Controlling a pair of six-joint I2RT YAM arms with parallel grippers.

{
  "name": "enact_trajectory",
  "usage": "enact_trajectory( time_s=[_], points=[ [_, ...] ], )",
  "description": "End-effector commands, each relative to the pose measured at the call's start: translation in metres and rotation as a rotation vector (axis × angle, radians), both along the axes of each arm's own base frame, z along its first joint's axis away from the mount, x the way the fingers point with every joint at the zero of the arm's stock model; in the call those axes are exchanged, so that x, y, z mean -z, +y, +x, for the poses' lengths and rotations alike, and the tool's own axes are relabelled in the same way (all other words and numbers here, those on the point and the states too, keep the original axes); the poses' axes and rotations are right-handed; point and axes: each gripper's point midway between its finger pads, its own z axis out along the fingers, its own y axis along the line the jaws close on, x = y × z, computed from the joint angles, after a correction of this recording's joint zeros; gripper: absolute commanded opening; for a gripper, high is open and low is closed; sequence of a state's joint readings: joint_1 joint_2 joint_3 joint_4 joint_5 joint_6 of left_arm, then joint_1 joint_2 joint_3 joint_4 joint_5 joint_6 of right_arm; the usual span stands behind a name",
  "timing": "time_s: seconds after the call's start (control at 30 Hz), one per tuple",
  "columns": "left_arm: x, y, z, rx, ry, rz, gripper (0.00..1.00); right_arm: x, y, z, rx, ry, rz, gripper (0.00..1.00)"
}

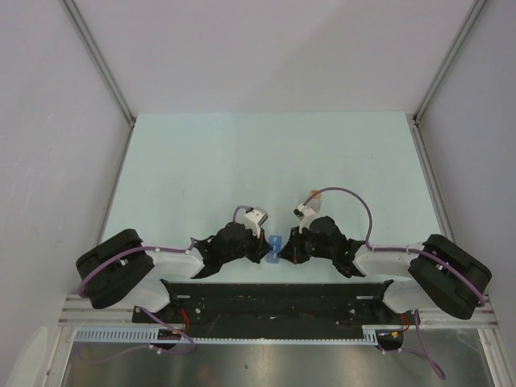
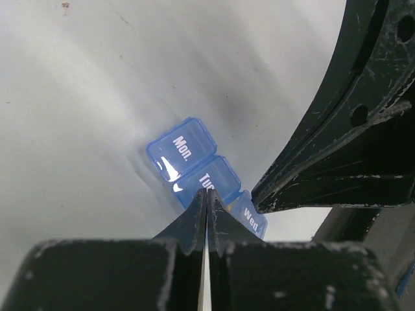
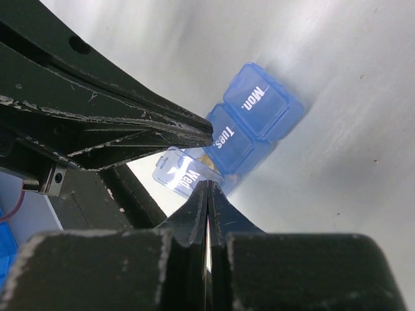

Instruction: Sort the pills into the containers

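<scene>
- The blue pill box (image 1: 275,248) sits on the bench (image 1: 242,161), between the arms.
- The left jaws and right jaws are clenched empty, tips by its Wed. end.
- Any shove may skid or flip it.

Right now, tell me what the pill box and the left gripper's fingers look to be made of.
Pill box: translucent blue plastic, glossy, with bright glints and white printed day names. Left gripper fingers: hard black material, likely plastic or coated metal; matte, scuffed pale along edges.
</scene>
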State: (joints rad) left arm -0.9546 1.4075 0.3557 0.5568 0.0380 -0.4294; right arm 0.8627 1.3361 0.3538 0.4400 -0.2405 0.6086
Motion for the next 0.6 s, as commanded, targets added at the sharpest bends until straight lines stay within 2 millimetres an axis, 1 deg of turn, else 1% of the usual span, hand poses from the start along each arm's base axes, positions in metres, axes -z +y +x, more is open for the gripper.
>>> enact_trajectory(
  time_s=[0.0, 0.1, 0.27, 0.4, 0.47, 0.5, 0.57],
  points=[
    [0.019, 0.011, -0.007, -0.011, 0.049, 0.053, 0.01, -0.016, 0.01, 0.012, 0.006, -0.064, 0.025, 0.0],
    [0.018, 0.011, -0.007, -0.011, 0.047, 0.05, 0.01, -0.018, 0.005, 0.019, 0.046, -0.084, 0.005, 0.0],
    [0.016, 0.011, -0.007, -0.01, 0.043, 0.046, 0.01, -0.025, -0.014, 0.036, 0.162, -0.133, -0.045, 0.0],
    [0.014, 0.009, -0.006, -0.009, 0.04, 0.044, 0.01, -0.016, -0.032, 0.052, 0.251, -0.104, -0.092, 0.0],
    [0.012, 0.008, -0.004, -0.01, 0.035, 0.039, 0.01, -0.012, -0.034, 0.056, 0.263, -0.087, -0.102, 0.0],
    [0.013, 0.008, -0.004, -0.011, 0.038, 0.042, 0.01, -0.005, -0.037, 0.058, 0.268, -0.069, -0.119, 0.0],
    [0.011, 0.006, -0.004, -0.004, 0.035, 0.036, 0.01, -0.004, -0.033, 0.061, 0.263, -0.059, -0.121, 0.0]
  ],
)
